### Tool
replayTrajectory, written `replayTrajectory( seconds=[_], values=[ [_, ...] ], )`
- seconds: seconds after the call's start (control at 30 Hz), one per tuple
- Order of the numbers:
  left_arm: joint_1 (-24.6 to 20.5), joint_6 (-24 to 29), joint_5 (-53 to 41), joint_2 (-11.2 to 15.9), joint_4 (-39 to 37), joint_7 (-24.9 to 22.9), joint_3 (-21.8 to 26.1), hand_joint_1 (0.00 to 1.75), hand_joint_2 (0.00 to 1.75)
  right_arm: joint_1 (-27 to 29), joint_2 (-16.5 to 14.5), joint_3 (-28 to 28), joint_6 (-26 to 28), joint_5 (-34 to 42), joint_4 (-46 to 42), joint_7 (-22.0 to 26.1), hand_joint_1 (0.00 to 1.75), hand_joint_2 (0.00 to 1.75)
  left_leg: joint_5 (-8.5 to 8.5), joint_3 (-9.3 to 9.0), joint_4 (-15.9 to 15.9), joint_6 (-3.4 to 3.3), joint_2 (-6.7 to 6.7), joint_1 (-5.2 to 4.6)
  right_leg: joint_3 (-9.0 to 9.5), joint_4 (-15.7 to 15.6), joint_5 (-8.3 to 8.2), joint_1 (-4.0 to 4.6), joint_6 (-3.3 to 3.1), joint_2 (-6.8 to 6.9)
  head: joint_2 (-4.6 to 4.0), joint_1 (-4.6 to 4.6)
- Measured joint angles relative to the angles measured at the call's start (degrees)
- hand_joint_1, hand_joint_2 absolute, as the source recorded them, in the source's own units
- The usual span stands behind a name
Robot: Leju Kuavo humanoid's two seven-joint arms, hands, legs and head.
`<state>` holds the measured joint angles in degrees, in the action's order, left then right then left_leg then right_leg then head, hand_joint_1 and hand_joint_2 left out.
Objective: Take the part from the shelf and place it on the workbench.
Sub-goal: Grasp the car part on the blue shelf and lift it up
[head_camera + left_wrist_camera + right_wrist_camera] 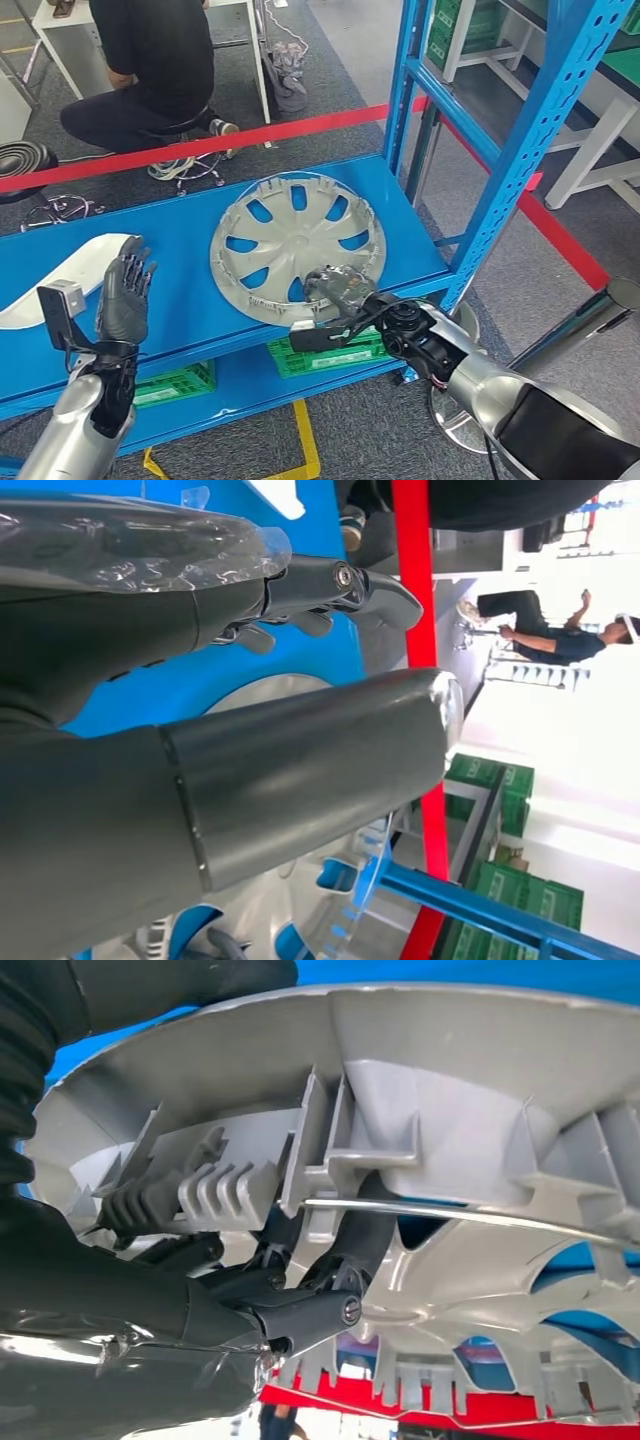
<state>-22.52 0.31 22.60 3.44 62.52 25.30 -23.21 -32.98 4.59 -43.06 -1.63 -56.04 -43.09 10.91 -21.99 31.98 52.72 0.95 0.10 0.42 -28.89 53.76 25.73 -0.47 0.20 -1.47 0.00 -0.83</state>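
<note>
Silver hubcap lying inner side up on the blue shelf, near its front edge and toward the right-hand upright. Right hand on the hubcap's near rim, fingers curled in over the ribbed edge and thumb outside under it, rim clamped between them in the right wrist view. Hubcap resting on the shelf surface as far as the head view tells. Left hand raised above the shelf well to the left of the hubcap, palm upright, fingers apart and holding nothing. Beside it, a white curved part lying on the same shelf at the left edge. Green crates on the lower tier beneath. Red barrier tape stretched behind the rack, and beyond it a person in dark clothes sitting on a low stool by a white table.
</note>
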Motion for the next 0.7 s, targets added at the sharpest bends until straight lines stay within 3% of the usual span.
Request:
replayTrajectory(
  seconds=[0.7],
  values=[
    [-1.5, -0.8, 0.0, -1.2, -2.6, 1.1, 0.0, 0.0, 0.0, 1.6, 0.0, 0.5, -3.6, 4.3, -6.3, -1.9, 1.75, 1.75, -0.1, 0.25, 0.0, -0.05, -0.04, -0.02, -0.15, 0.0, 0.04, -0.01, 0.03, 0.04, 0.0, -0.04]
  ],
)
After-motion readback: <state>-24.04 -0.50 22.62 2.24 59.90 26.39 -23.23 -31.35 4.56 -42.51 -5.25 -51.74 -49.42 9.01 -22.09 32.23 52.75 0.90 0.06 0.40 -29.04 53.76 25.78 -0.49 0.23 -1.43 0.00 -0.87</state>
